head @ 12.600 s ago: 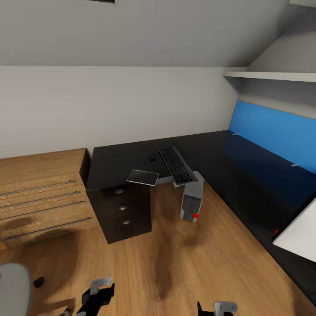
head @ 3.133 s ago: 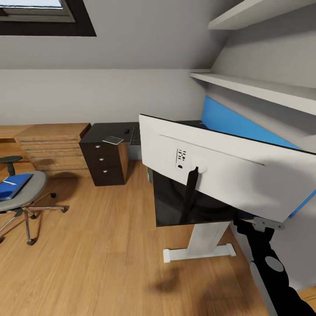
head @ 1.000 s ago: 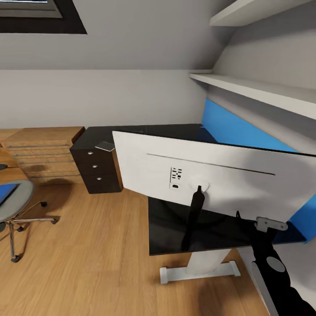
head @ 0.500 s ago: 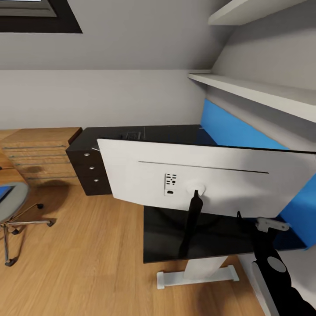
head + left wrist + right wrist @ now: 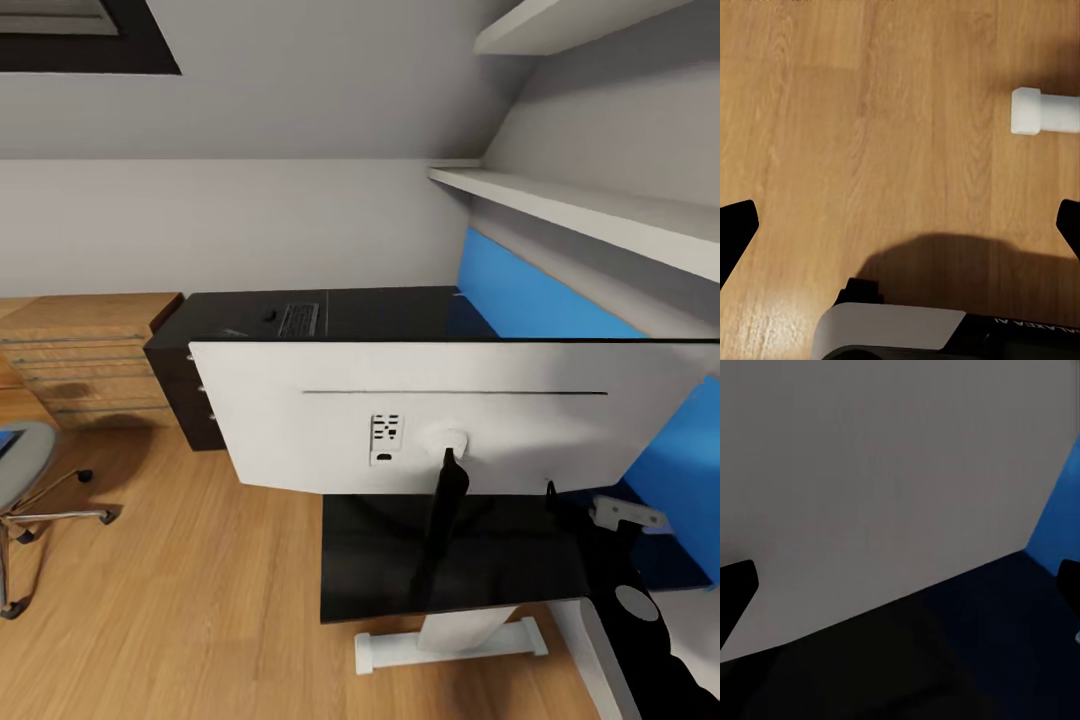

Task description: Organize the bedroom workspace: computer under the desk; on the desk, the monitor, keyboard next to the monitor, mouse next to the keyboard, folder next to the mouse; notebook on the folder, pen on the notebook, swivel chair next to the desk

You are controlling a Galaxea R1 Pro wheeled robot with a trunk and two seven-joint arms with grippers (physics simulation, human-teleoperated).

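Since the earlier frames: monitor [image 5: 440,415] has swung to sit level, white back squarely to the head camera, and spreads further left; chair [image 5: 25,480] has slid toward the left edge.

Right gripper [image 5: 900,577]: fingers wide apart, holding nothing, close against the monitor's grey back.
Left gripper [image 5: 900,225]: fingers spread, over wood floor [image 5: 870,112].
Monitor: upright on desk [image 5: 380,560] (black top, white foot).
Keyboard [image 5: 297,319] and mouse [image 5: 268,314]: on the far desk end, side by side.
Drawers [image 5: 70,350]: far left wall.
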